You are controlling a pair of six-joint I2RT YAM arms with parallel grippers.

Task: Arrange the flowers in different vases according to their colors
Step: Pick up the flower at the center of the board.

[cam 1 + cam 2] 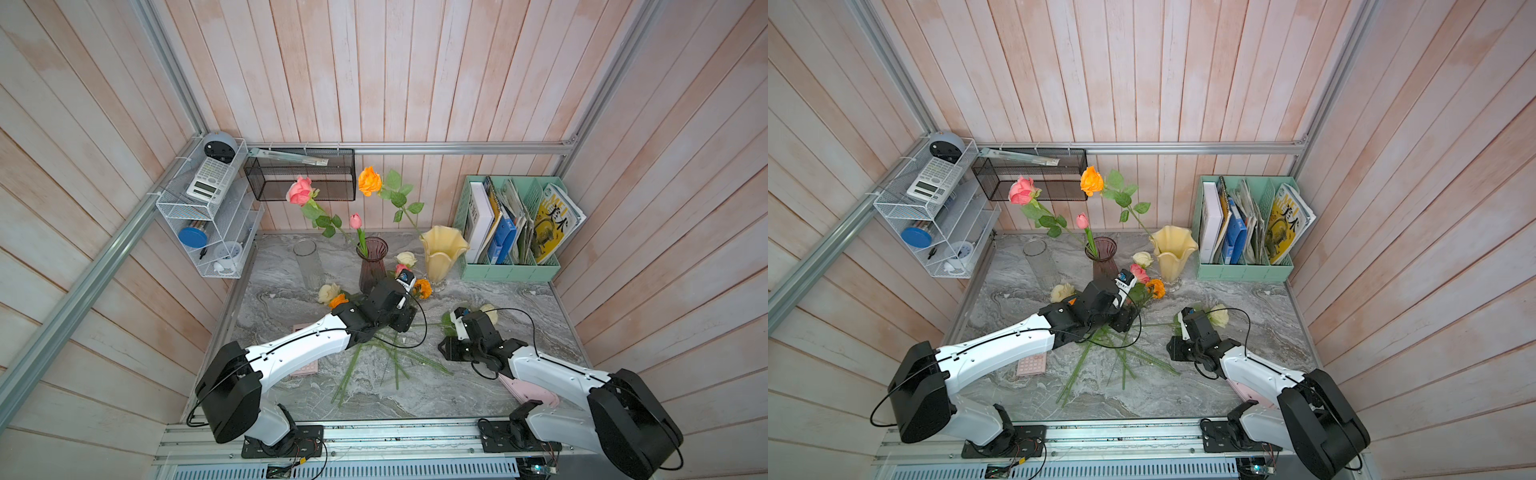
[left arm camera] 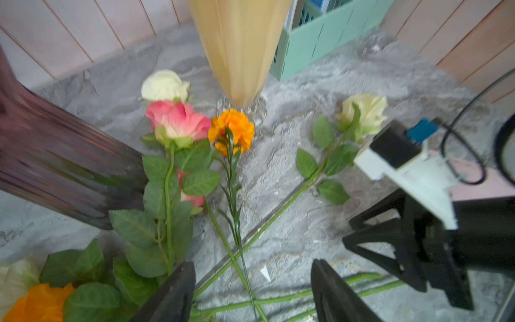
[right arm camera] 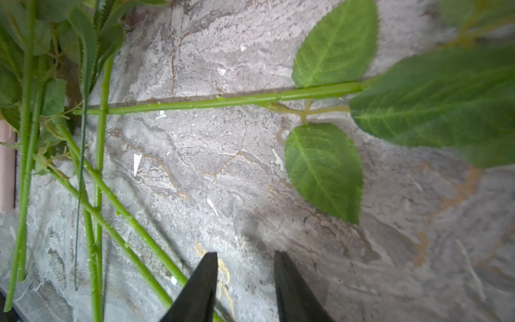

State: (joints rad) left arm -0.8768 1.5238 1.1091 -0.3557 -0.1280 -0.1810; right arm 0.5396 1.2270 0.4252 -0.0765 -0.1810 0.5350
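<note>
Pincer on our left arm [image 2: 250,290] hangs well above the loose flowers [image 1: 353,368] heaped mid-desk [image 1: 457,395], jaws wide apart and empty, several crossed green stems lying between them. Our right pincer [image 3: 246,281] hovers low to the right, jaws a narrower gap apart, gripping nothing; bare marble shows between them and one leafy stem [image 3: 223,101] lies just beyond. Among the heap lie a pink rose [image 2: 178,120], an orange bloom [image 2: 231,131] and a cream rose [image 2: 164,85], with another cream rose [image 2: 365,111] further right; heads point far, stems fan toward us. Along the far side stand three vases: the clear glass vase [image 1: 309,262] on the left looks empty, the purple vase [image 1: 372,262] holds a tall pink rose [image 1: 300,190] and a pink bud [image 1: 355,221], and the yellow vase [image 1: 442,253] on the right holds an orange rose [image 1: 370,180]. We judge these flowers light, with thin, stiff, perhaps slick stems that may swivel in a grip, while heads and leaves would crush. We would take a single stem on a bare stretch below its leaves, away from the crossing, where a grasp could lift several.
</note>
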